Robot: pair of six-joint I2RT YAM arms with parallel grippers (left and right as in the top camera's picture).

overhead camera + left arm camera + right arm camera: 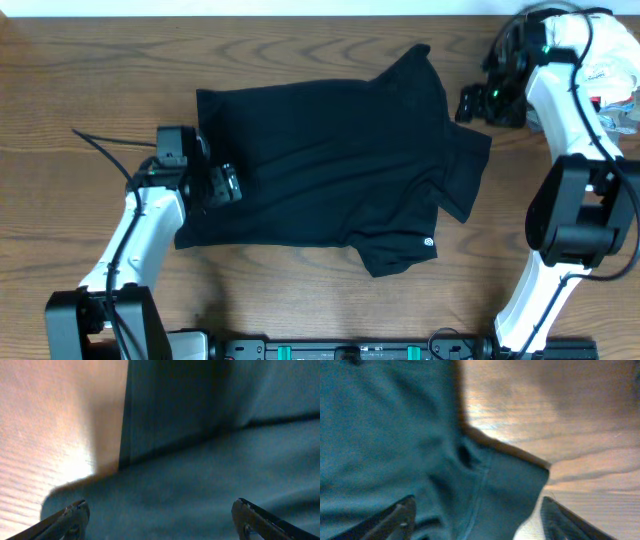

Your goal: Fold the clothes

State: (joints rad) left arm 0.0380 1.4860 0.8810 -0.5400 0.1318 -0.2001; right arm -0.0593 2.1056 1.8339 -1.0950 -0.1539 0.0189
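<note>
Black thin-fabric short-sleeved T-shirt [330, 170] lies beneath my left gripper [160, 510] and right gripper [476, 507]; both stand wide open, holding nothing (a sleeve [505, 485] is just below the right one). If I lift carelessly, a jaw could snag the soft cloth and spoil the fold.

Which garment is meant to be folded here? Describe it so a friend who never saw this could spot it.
On the brown wooden table, a black T-shirt lies spread across the middle. Unlike the bunched pale heap in the far right corner, it is dark all over and bears a tiny white logo near its lower right edge.
</note>
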